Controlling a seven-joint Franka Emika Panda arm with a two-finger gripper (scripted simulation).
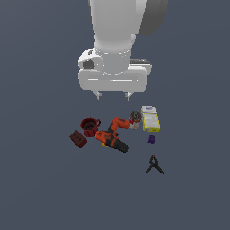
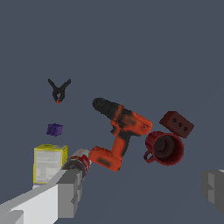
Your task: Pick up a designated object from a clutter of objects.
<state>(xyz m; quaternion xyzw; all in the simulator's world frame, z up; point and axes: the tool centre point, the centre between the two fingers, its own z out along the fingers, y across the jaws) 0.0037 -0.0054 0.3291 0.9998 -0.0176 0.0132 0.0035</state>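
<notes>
The designated object, a small black spring clamp point(image 1: 154, 165) point(image 2: 58, 91) with splayed legs and a red-orange tip, lies apart from the rest of the clutter, nearest the camera in the exterior view. My gripper point(image 1: 113, 95) point(image 2: 142, 191) hangs open above the floor, behind the clutter and well away from the clamp. Nothing is between its grey fingers point(image 2: 71, 192). The clutter holds an orange-black drill point(image 1: 113, 136) point(image 2: 120, 129), a red mug point(image 1: 90, 126) point(image 2: 164, 148), a dark red-brown brick point(image 1: 78, 139) point(image 2: 176, 124), a yellow-white box point(image 1: 150, 118) point(image 2: 49, 163), a small purple block point(image 1: 152, 139) point(image 2: 54, 129) and a small can point(image 1: 135, 119) point(image 2: 78, 161).
The can stands between the drill's base and the box. The purple block lies between the box and the clamp. All items rest on a plain dark grey floor point(image 1: 45, 188). The white arm fills the upper middle of the exterior view.
</notes>
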